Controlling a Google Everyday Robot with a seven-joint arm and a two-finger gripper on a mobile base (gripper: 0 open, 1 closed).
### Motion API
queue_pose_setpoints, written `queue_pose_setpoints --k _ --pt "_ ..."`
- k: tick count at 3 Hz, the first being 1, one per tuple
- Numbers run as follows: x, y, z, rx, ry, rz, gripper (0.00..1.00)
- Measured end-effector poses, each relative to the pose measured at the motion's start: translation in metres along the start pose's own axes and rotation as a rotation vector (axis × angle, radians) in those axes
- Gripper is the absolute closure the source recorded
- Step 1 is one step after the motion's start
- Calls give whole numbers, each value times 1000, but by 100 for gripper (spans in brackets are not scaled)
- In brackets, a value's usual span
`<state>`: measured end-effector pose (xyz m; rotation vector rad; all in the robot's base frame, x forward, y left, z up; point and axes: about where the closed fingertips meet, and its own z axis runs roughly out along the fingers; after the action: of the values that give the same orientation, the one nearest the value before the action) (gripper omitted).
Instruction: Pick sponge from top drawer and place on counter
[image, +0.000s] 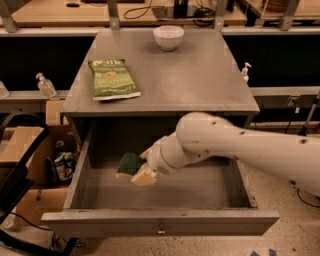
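Here, the gripper (143, 173) is clamped on the sponge (130, 162), a small wavy-edged block with a dark green scouring face over yellow foam. It is held within the open top drawer (215, 222), toward the drawer's left half and clear of its side walls. The drawer is shallow grey wood with a flat front, and open floor shows on its right side. Above the drawer, the matte grey desk (200, 75) carries a glossy green chip bag (113, 79) and a round white bowl (168, 37).
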<state>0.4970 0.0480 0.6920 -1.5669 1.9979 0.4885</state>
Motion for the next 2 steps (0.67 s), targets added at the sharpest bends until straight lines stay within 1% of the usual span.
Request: queue_pose_setpoints --k 1,2 --pt "-15 6 -70 3 -5 -6 100" --pt "-33 -13 -139 27 9 32 100"
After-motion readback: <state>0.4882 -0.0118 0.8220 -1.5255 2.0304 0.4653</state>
